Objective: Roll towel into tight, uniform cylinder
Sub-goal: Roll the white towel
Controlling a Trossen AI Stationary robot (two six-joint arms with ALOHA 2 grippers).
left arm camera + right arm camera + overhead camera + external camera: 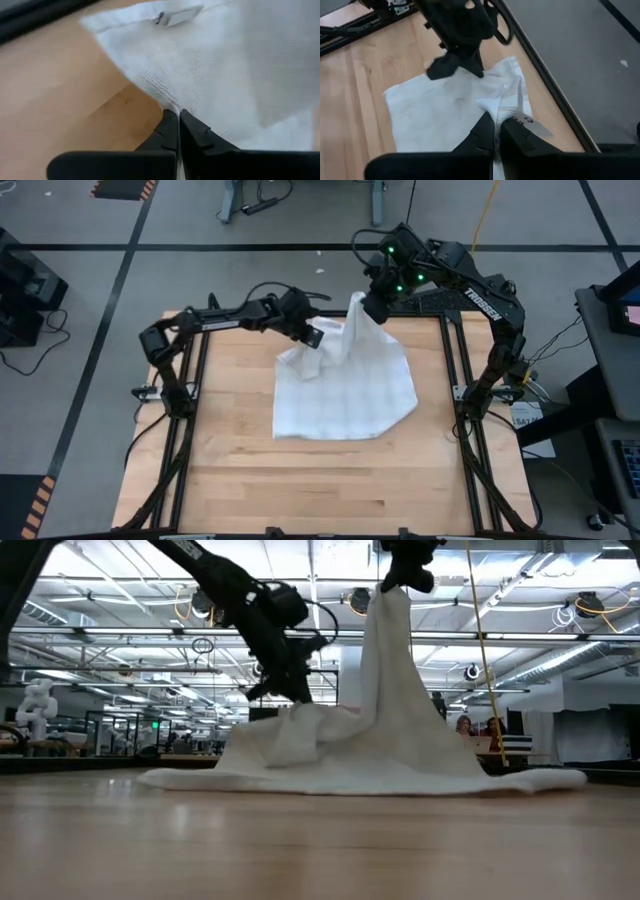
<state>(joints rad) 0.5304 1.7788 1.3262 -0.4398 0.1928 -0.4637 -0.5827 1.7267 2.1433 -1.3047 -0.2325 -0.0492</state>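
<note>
The white towel (345, 390) lies on the far half of the wooden table (330, 480), partly raised. My right gripper (376, 308) is high over the far edge, shut on the towel's top, and the cloth drops from it like a tent (385, 690). My left gripper (316, 337) is lower, at the towel's far left part, shut on cloth (178, 114). One small tag (177, 16) shows on an edge beyond the left fingers, another tag (530, 122) beside the right fingers. The towel's near part (350, 780) rests flat on the table. My left gripper pinches a hemmed edge of the towel (167, 97) between its two fingers, slanting down from the table's left. That part is raised a little off the table (295, 720); cloth around it sags down to the table. My right gripper pinches a bunched bit of the towel's edge next to a tag (507, 107) between its two fingers, slanting down from the far right. That part is held high, and the cloth hangs taut below it, widening down to the part that lies on the table.
Black frame rails (455, 370) run along the table's left, right and far sides. Bare wood (330, 490) stretches from the towel to the near edge. In the low view, people (465, 725) are far off in the room behind.
</note>
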